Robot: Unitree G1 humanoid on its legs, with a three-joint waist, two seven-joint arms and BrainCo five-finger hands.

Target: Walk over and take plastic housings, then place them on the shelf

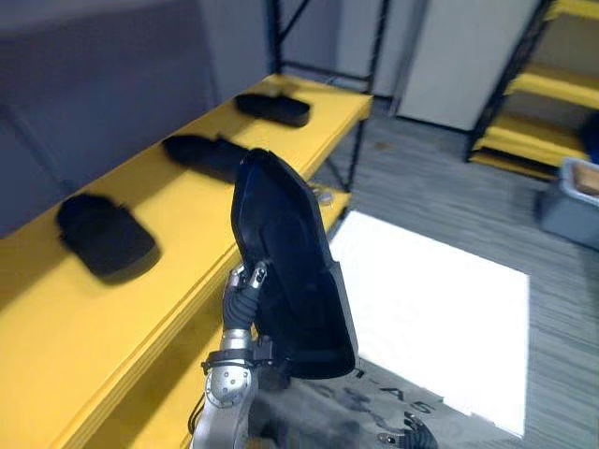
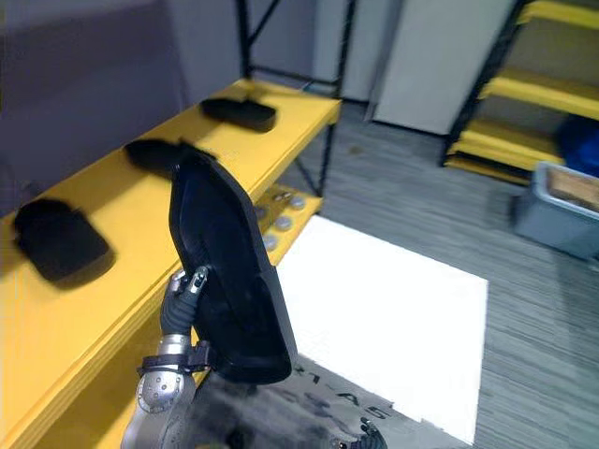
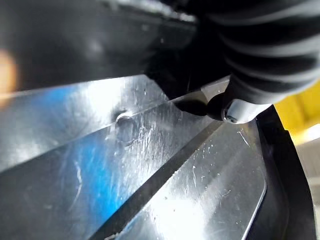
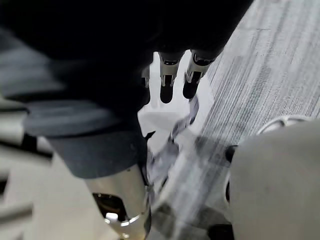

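The left hand (image 1: 241, 299) clamps its fingers on the plastic housing (image 1: 285, 262), long axis upright, just off the front edge of the shelf (image 1: 178, 224); the right hand (image 4: 169, 82) hangs slack-fingered.

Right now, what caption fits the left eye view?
Left hand holds a black plastic housing beside the yellow shelf, where three more housings lie.

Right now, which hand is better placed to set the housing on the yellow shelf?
Left. The left hand grips the black plastic housing, upright beside the yellow shelf on its side. The right hand hangs low toward the floor, fingers straight, holding nothing.
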